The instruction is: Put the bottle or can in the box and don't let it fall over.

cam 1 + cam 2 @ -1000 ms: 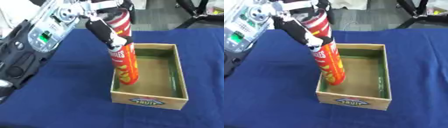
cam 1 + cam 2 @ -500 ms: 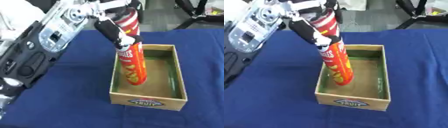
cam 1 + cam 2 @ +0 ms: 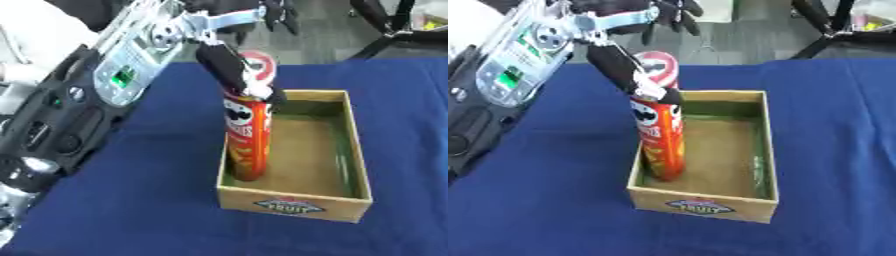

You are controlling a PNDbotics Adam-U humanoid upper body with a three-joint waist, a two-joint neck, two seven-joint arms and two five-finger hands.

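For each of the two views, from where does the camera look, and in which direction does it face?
Left eye view: sits in the robot's head, looks down at the blue table; the left arm enters from the upper left, and the left hand is letting go of the red can near its top.
Right eye view: sits just beside it and faces the same way; the box appears more to the left here.
Both share the can standing nearly upright at the left side of the box; the right hand shows in neither.

We see a tall red can (image 3: 247,139) with a printed face on its side and a red-and-white lid, standing nearly upright inside the open cardboard box (image 3: 353,150), against the box's left wall near its front-left corner. The box bears a front label.
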